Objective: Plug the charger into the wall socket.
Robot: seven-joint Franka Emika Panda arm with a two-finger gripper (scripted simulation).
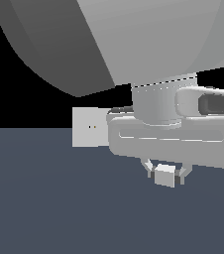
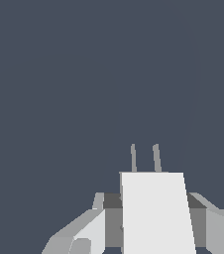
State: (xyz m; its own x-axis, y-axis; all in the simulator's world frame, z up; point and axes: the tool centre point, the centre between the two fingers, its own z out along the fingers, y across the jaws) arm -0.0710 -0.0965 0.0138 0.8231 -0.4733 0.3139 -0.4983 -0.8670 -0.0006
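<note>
The charger (image 1: 164, 175) is a small off-white block held between my fingers, just above the dark floor. My gripper (image 1: 165, 174) is shut on it. In the wrist view the charger (image 2: 156, 213) fills the space between the fingers (image 2: 91, 233), and its two thin grey prongs (image 2: 144, 158) stick out from its far end. The wall socket (image 1: 89, 127) is a flat pale upright plate with two tiny dots at its centre, off to the exterior view's left of the gripper and partly hidden by the hand. It is out of the wrist view.
The arm's large grey links (image 1: 134, 39) fill the upper part of the exterior view, and the hand body (image 1: 178, 139) spans its right side. A dark blue-grey floor (image 1: 59, 208) lies below.
</note>
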